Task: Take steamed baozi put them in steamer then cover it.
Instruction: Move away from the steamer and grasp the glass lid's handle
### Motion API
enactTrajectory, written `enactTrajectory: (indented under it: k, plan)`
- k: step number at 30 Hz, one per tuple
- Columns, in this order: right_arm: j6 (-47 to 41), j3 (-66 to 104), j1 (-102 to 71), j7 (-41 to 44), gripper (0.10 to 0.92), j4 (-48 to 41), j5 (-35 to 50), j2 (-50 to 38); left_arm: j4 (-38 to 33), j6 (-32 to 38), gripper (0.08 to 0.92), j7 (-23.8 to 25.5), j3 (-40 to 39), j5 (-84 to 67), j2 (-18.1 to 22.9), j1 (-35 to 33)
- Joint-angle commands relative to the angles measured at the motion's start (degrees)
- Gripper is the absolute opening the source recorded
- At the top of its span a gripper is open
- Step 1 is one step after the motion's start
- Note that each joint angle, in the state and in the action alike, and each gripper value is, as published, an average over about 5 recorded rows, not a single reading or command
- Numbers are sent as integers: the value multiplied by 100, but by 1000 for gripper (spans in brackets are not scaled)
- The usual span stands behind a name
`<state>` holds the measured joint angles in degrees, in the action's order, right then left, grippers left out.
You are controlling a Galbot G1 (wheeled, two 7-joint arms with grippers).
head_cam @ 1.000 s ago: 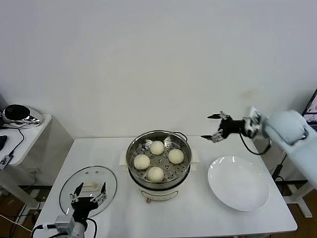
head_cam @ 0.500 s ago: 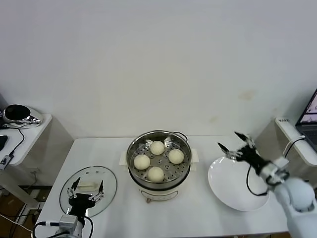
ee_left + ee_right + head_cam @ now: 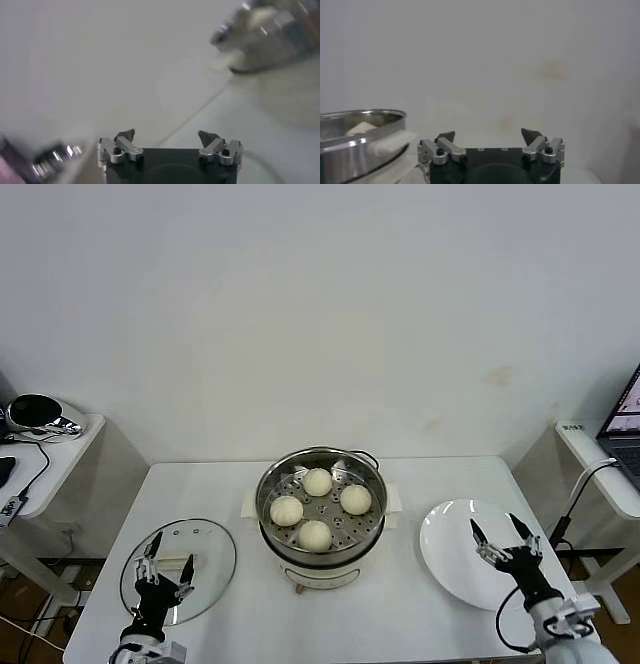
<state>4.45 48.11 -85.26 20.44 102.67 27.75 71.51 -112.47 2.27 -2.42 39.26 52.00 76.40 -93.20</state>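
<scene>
White table (image 3: 420, 624): steamed baozi (image 3: 316, 509) fill steamer (image 3: 320, 514), cover (image 3: 178, 569) apparently alongside.

Four steamed baozi (image 3: 318, 507) sit in the open steamer (image 3: 320, 559); cover (image 3: 179, 568) lies beside.

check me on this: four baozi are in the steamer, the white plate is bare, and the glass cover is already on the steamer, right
Not quite. The head view shows the glass cover lying flat on the table to the left of the steamer, not on it; the pot is open. The rest holds: four baozi sit on the perforated tray, and the white plate is bare.
</scene>
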Motion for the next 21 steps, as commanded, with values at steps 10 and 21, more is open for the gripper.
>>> enactTrajectory:
  k: [10,21]
  plan:
    - [234,305,-453,-141,823,9,32,399,1547,58,823,-386,-1,2320,-418,411]
    - [236,287,-439,-107,823,-73,1,411,1626,-578,823,-512,-42,2151,-279,628]
